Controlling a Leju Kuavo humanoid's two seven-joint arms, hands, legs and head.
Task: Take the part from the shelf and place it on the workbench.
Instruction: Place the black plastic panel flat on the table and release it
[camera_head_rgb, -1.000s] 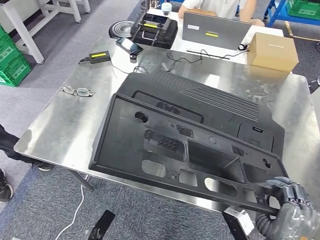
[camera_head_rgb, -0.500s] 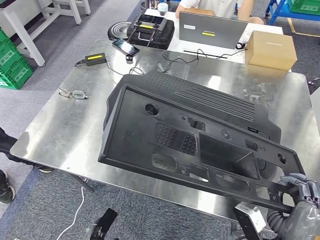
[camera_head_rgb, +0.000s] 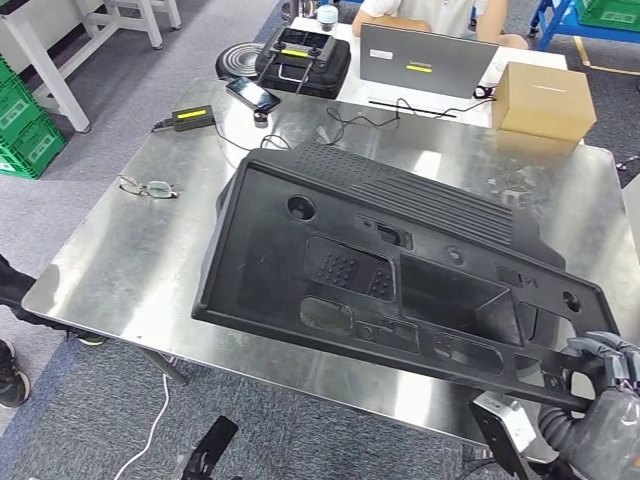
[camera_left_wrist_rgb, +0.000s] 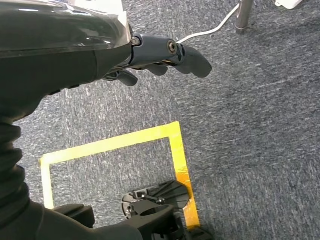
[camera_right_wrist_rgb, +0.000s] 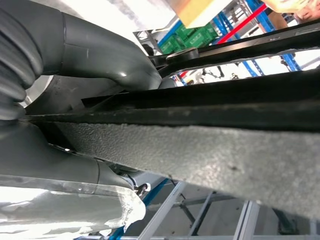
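Panel of black moulded plastic (camera_head_rgb: 392, 270), large, flat and full of cut-outs, held tilted above grey steel worktop (camera_head_rgb: 128, 260), near edge overhanging it. Gripped at one near corner alone by silver right hand (camera_head_rgb: 604, 390), fingers clenched round a thin rim. Likely to twist or sag out of so small a hold; far end could swing, strike second ribbed black panel (camera_head_rgb: 423, 185) lying beneath, or sweep wire-framed spectacles (camera_head_rgb: 149, 187) off. Silver left hand (camera_left_wrist_rgb: 162, 55) released, hanging over carpet, giving no support. Cannot tell whether far edge touches the lower panel. Fingers' contact under the rim hidden; close wrist view blurred.
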